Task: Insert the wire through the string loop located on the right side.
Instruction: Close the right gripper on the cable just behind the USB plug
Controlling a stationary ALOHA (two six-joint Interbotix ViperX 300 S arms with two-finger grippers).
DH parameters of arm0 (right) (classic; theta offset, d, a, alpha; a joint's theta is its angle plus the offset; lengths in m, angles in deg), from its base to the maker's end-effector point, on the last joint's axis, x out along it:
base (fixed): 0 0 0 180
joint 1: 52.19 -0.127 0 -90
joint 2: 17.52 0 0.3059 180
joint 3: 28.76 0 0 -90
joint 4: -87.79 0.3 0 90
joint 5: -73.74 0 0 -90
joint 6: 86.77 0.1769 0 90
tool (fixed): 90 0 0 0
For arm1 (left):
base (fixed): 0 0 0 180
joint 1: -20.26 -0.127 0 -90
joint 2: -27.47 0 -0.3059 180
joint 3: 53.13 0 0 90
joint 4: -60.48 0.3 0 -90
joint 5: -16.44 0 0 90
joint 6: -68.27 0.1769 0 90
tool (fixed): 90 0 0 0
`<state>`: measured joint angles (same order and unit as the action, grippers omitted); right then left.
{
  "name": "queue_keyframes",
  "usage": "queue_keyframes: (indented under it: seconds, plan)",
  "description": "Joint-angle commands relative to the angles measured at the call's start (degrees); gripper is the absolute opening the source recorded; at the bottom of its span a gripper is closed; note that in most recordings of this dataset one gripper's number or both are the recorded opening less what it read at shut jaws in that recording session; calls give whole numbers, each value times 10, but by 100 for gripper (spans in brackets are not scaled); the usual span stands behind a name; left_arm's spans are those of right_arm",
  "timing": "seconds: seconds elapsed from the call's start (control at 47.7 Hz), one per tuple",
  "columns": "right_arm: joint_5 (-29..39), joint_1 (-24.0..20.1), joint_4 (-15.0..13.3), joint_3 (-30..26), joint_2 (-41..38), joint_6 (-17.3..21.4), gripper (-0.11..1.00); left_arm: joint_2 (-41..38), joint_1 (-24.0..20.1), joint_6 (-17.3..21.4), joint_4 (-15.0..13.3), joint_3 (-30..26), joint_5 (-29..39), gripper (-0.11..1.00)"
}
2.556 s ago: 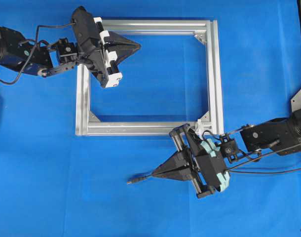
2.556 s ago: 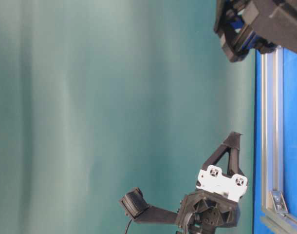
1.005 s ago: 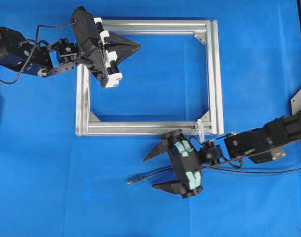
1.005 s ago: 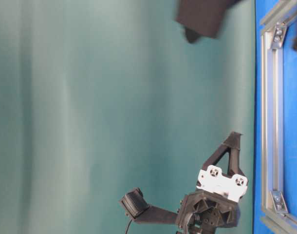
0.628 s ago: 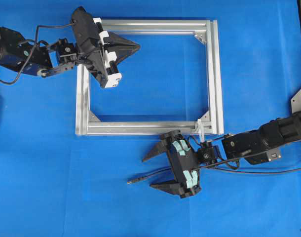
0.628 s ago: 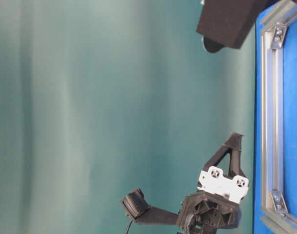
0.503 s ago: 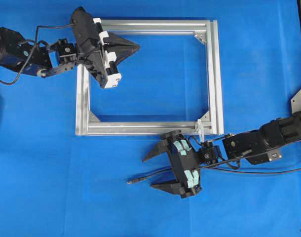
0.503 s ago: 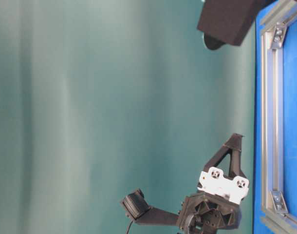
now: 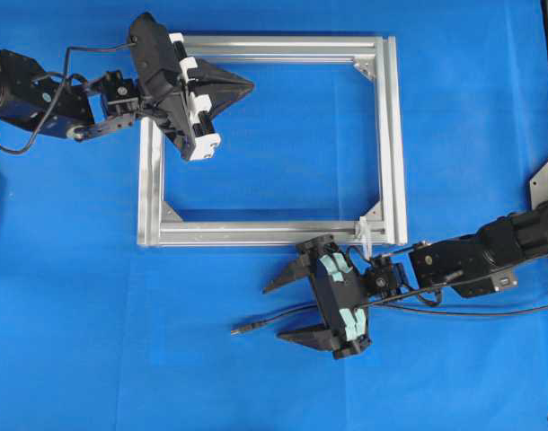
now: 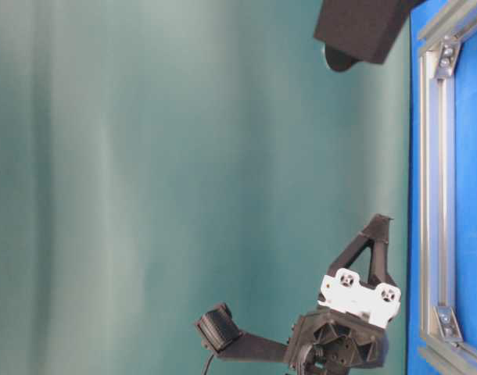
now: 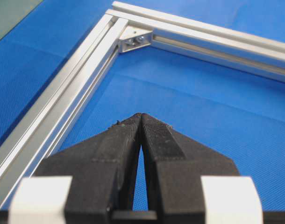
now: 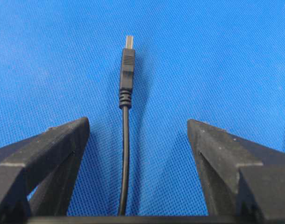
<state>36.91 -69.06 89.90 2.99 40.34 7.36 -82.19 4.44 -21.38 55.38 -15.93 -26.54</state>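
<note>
While the left gripper (image 9: 243, 87) is held at the upper left of the overhead view, over the top left corner of the frame (image 9: 395, 135), its jaws are seen pressed together with nothing between them, as the left wrist view confirms. Lower and toward the middle, the wire (image 9: 274, 319) is laid on the blue mat (image 9: 76, 341) below the frame, with its plug (image 9: 241, 330) pointing left. The right gripper (image 9: 278, 311) is placed astride this wire just right of the plug, jaws spread to either side; in the right wrist view the wire (image 12: 125, 154) runs up the middle of the gap, touched by neither finger (image 12: 49, 149). Nothing is pinched yet. Just to the right, at the lower right corner of the frame, the loop (image 9: 365, 235) is seen as a short white strip standing against the bottom rail, close above the right wrist. The step in hand is judged to be the pickup of the wire, with threading not yet begun. For the next move the jaws would need to be closed squarely on the wire near the plug, so that a short stiff end is left free; the plug would then have to be lifted, turned toward the loop and aimed through its small opening.
</note>
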Motion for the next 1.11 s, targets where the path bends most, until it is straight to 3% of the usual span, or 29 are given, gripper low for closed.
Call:
queue_keyframes:
  seconds: [0.0, 0.147, 0.314, 0.44, 0.67, 0.901, 1.089]
  plan:
    - [-2, -1, 2, -4, 19, -2, 68, 19, 1, -1, 2, -4, -3, 0]
    - [-2, -1, -1, -6, 18, -4, 61, 19, 2, -1, 2, -4, -3, 0]
    - [-4, -1, -2, -7, 19, -4, 17, 19, 1, -1, 2, -4, -3, 0]
    - [-3, -1, -2, -7, 19, -4, -3, 19, 1, 0, 2, -4, -3, 0]
    - [13, -1, -2, -4, 46, -4, -4, 19, 1, -1, 2, -4, -2, 0]
    - [109, -1, -3, -4, 134, -7, -4, 19, 1, 0, 2, -4, 0, 0]
    - [146, -1, -3, -3, 178, -9, -4, 19, 1, 0, 2, -4, 0, 0]
